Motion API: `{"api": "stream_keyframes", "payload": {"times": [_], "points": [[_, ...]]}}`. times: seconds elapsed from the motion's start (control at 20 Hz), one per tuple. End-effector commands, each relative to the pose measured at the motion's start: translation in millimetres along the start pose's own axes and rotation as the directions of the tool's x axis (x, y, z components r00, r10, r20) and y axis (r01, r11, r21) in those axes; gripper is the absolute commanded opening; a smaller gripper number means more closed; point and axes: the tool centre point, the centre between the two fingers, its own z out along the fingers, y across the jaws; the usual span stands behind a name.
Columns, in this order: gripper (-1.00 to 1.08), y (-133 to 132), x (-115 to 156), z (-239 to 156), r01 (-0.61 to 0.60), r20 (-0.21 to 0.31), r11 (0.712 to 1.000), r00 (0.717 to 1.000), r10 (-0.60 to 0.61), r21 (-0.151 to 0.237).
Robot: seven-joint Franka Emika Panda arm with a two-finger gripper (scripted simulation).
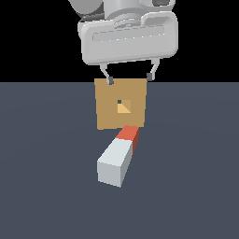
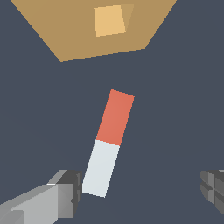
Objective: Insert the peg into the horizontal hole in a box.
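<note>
The peg [image 1: 119, 156] lies flat on the dark floor, its grey-white half toward the camera and its red-orange half toward the box. The tan box [image 1: 121, 103] stands upright behind it, with the small square hole [image 1: 123, 106] in the centre of its face. My gripper [image 1: 130, 79] hangs open and empty above the box's top edge, fingers spread wide. In the wrist view the peg [image 2: 108, 142] lies between my two fingertips [image 2: 70, 192], its red end pointing at the box [image 2: 65, 30] and hole [image 2: 109, 20].
A flat dark grey-blue floor [image 1: 46, 186] spreads under everything, with a black background behind. No other objects show.
</note>
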Motion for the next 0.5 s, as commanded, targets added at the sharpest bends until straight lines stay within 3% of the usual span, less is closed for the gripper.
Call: {"api": "stream_keyframes", "payload": {"times": [0.0,0.45], "points": [[1.00,0,0,0,0.000,0.000,1.000,1.000,0.000,0.000],[1.00,-9,-19,37,-0.086,0.010,0.996,0.996,0.086,0.025]]}}
